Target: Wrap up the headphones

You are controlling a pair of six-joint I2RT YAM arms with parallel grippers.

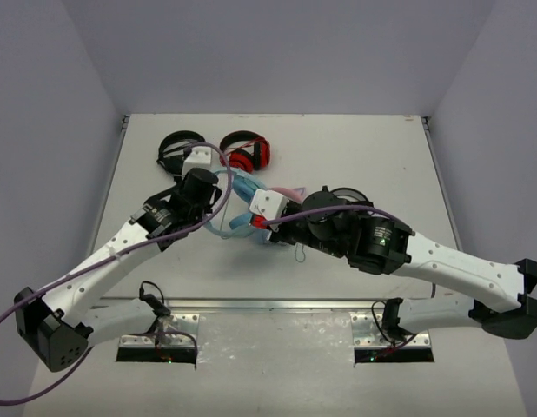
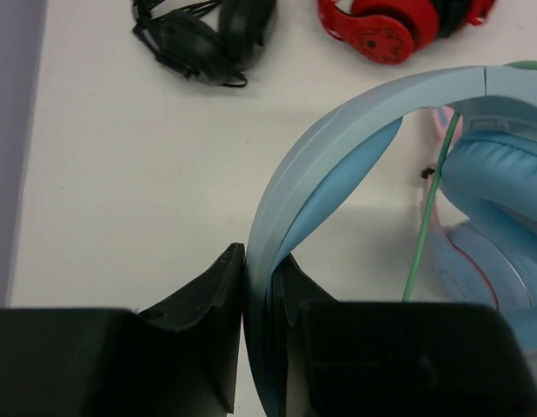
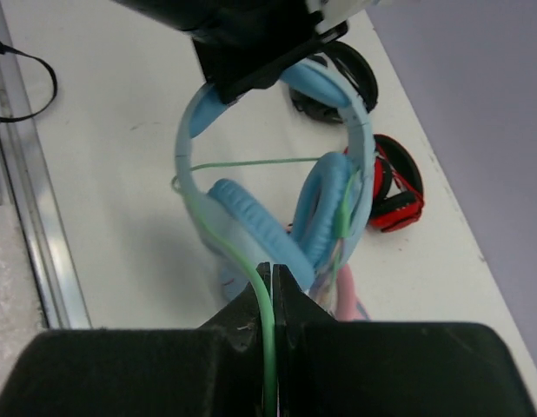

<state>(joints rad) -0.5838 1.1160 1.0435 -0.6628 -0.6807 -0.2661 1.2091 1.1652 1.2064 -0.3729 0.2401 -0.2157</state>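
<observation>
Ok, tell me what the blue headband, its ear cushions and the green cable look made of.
Headband: likely hard plastic, matte, smooth with a seam. Ear cushions: probably padded faux leather, soft sheen, puffy. Cable: thin rubbery plastic, bends freely.

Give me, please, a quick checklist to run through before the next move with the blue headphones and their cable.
1. Left end effector clamped on the headband of the blue headphones: ok.
2. Right end effector pinching the green cable: ok.
3. Green cable free of snags behind the earcups: cannot tell.
4. Black headphones and red headphones apart from the green cable: ok.
5. Pink headphones clear of the earcups: ok, they lie on the table below them.
</observation>
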